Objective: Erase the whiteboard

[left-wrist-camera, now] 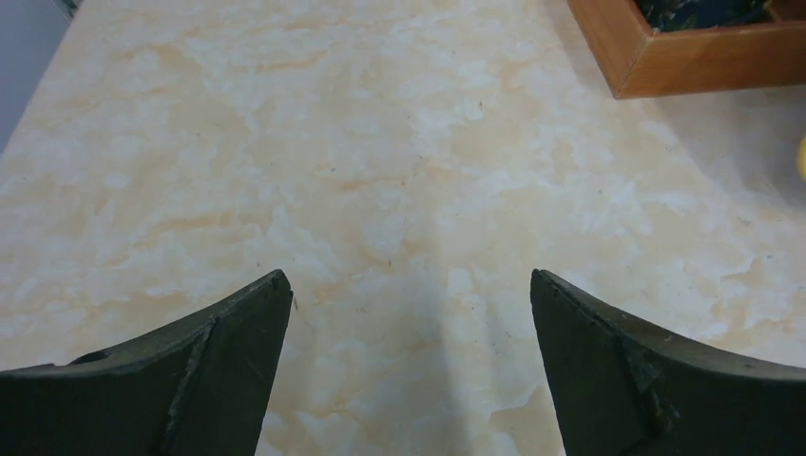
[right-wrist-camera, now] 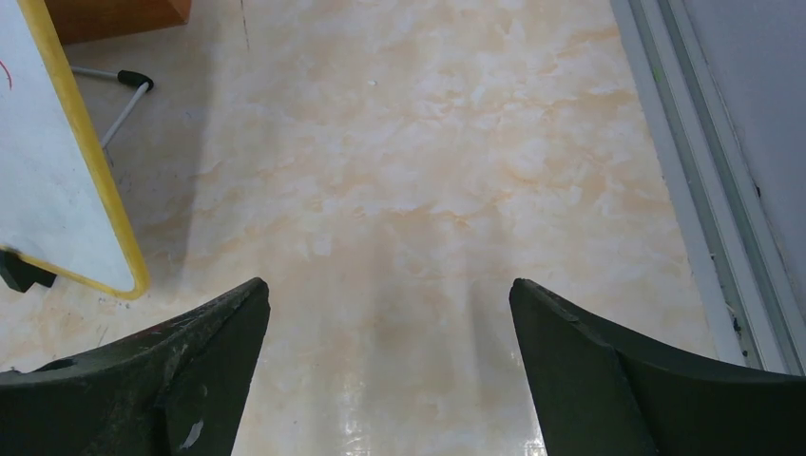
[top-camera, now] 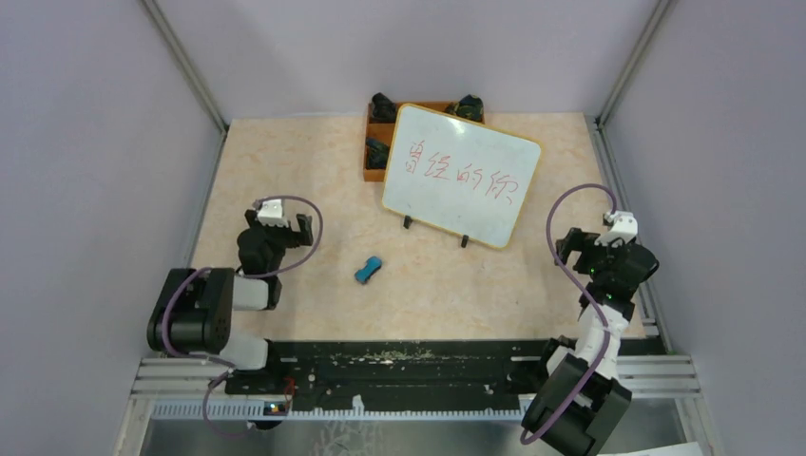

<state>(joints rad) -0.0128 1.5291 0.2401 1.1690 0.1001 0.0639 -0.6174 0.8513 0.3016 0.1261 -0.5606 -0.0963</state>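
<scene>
The whiteboard (top-camera: 461, 174) stands tilted on small black feet at the back middle of the table, with a thin yellow frame and red handwritten characters across it. Its right edge shows in the right wrist view (right-wrist-camera: 47, 171). A small blue eraser (top-camera: 368, 270) lies on the table in front of the board. My left gripper (top-camera: 282, 224) is open and empty at the left, over bare table (left-wrist-camera: 409, 285). My right gripper (top-camera: 589, 237) is open and empty, to the right of the board (right-wrist-camera: 388, 290).
An orange-brown tray (top-camera: 377, 142) with dark items sits behind the whiteboard; its corner shows in the left wrist view (left-wrist-camera: 684, 57). A metal rail (right-wrist-camera: 708, 209) and grey wall bound the table on the right.
</scene>
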